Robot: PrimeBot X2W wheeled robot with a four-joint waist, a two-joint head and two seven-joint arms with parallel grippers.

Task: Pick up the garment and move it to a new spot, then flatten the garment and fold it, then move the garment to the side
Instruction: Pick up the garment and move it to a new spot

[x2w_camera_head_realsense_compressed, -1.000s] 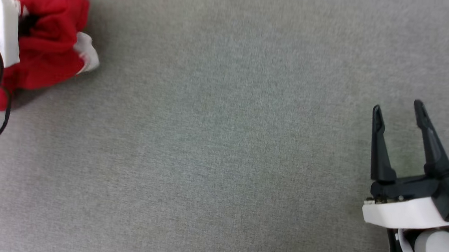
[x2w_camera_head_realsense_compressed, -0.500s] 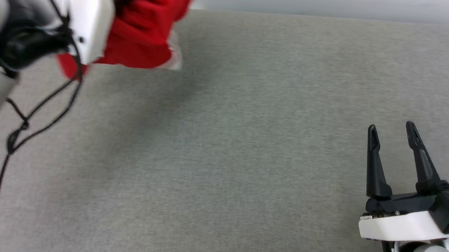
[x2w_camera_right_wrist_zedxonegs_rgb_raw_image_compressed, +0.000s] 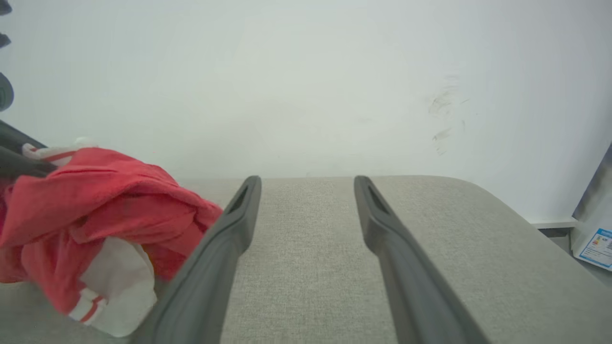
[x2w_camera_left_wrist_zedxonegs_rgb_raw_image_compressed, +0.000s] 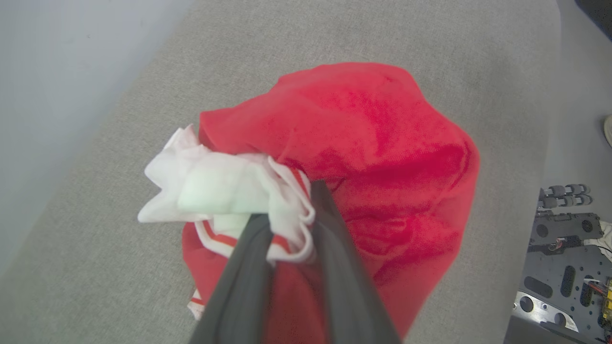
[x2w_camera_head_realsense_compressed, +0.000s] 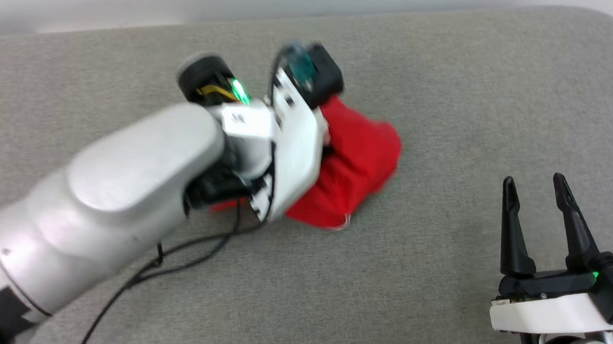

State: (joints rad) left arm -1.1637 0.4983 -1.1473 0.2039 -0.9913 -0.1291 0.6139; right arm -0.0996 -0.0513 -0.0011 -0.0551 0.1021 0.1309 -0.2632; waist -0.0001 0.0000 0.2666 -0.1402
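My left pincer [x2w_camera_left_wrist_zedxonegs_rgb_raw_image_compressed: 289, 210] pinching bunched red garment [x2w_camera_head_realsense_compressed: 358, 165] by its white striped sleeve, garment at centre of head frame over grey cloth-covered desk [x2w_camera_head_realsense_compressed: 452, 96], my right pincer [x2w_camera_head_realsense_compressed: 534, 180] spread wide, empty, lower right.

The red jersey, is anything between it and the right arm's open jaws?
Nothing visible: bare grey surface lies between the red jersey and the right gripper, jaws open. The left gripper grips its white sleeve.
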